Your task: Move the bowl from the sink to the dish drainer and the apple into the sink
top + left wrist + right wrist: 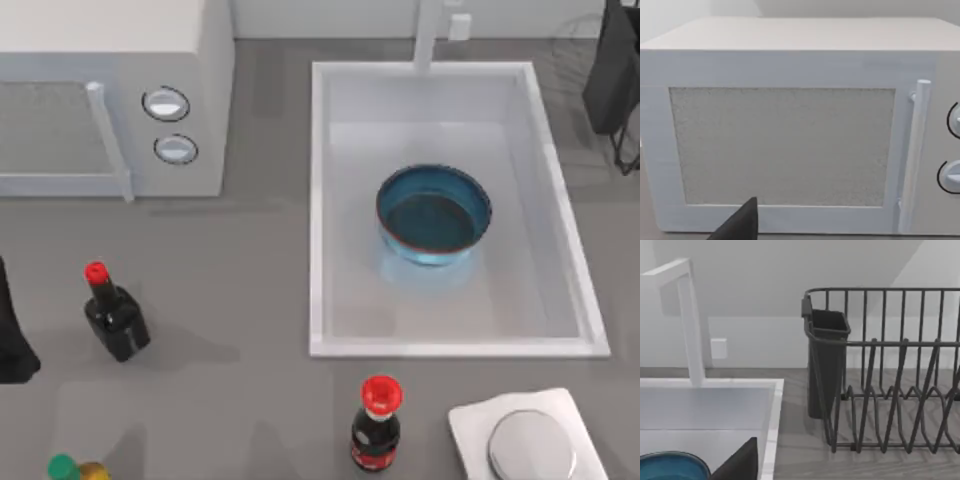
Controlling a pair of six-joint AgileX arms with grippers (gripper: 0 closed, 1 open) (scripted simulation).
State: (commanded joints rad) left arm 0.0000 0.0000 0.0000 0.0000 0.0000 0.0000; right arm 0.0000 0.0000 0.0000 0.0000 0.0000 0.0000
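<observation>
The deep blue bowl (433, 213) with a reddish rim stands upright in the middle of the white sink (322, 200); its edge also appears in the right wrist view (670, 467). At the table's far right, beside the sink, is the dark wire dish drainer (890, 390) (578, 45). The apple is out of view. My right arm (612, 70) is out of the top view, with a dark part of its gripper (737, 462) in the right wrist view. At the left edge, my left arm (12, 330) is parked, its gripper (737, 225) facing the microwave.
A white microwave (110, 90) fills the far left. A dark bottle with a red cap (115, 315), a cola bottle (377, 425) and a green-capped bottle (70, 468) stand in front. A white scale with a metal plate (530, 440) is at the front right. The faucet (690, 325) rises behind the sink.
</observation>
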